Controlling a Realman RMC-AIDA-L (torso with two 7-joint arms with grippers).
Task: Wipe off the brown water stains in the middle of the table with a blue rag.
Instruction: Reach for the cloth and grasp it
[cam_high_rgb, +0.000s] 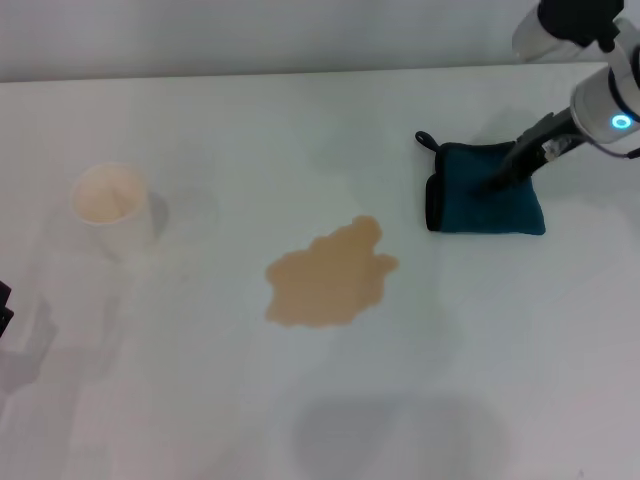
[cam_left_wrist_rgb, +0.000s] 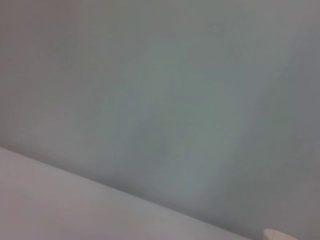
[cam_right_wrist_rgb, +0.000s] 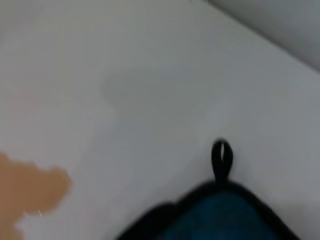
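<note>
The brown water stains (cam_high_rgb: 330, 275) lie as a tan lobed puddle in the middle of the white table (cam_high_rgb: 300, 120). To their right lies the blue rag (cam_high_rgb: 480, 205), flat, with its black loop (cam_high_rgb: 424, 140) at the far left corner. My right gripper (cam_high_rgb: 500, 180) reaches down from the upper right and its tip is moving just above the rag. In the right wrist view the blue rag (cam_right_wrist_rgb: 225, 220) and its loop (cam_right_wrist_rgb: 221, 159) are close, and an edge of the stains (cam_right_wrist_rgb: 30, 187) shows farther off. My left gripper (cam_high_rgb: 3, 305) is a dark sliver at the left edge.
A white paper cup (cam_high_rgb: 110, 205) with a tan inside stands at the left of the table, well away from the puddle. The left wrist view shows only a bare wall, a strip of the table (cam_left_wrist_rgb: 50, 210) and the cup's rim (cam_left_wrist_rgb: 280, 235).
</note>
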